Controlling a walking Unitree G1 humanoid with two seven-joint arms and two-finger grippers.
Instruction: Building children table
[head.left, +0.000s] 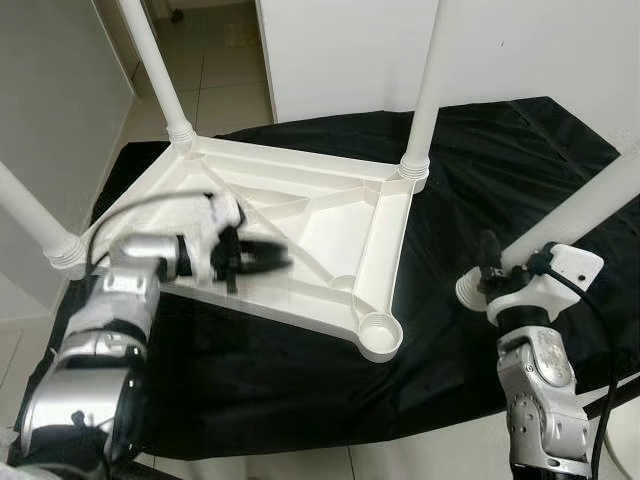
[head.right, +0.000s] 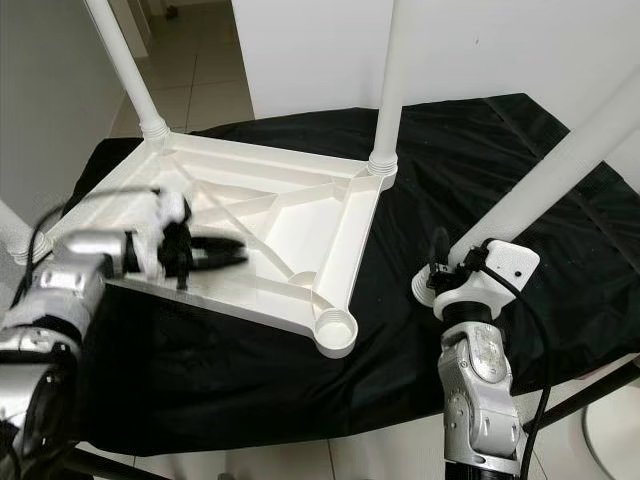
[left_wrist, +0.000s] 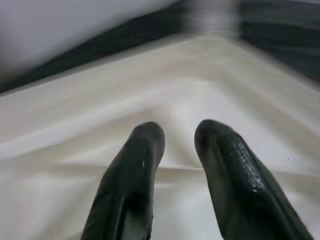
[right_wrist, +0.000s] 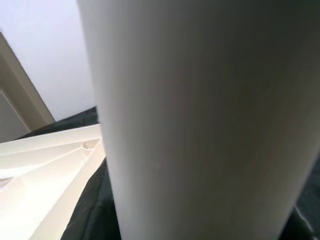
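Note:
A white plastic table top (head.left: 300, 215) lies upside down on a black cloth. Three white legs stand in its corner sockets: back left (head.left: 155, 65), back right (head.left: 428, 90) and near left (head.left: 30, 215). The near right socket (head.left: 379, 333) is empty. My left gripper (head.left: 272, 258) hovers low over the ribbed underside, its black fingers (left_wrist: 145, 150) slightly open with nothing between them. To the right of the table top, my right gripper (head.left: 495, 268) is shut on a loose fourth leg (head.left: 575, 210) near its ribbed end. That leg tilts up and to the right.
The black cloth (head.left: 500, 150) covers a low surface, and its front edge runs close to my body. Tiled floor (head.left: 215, 70) lies behind on the left. A white wall (head.left: 340, 50) stands at the back and a grey wall (head.left: 50, 90) on the left.

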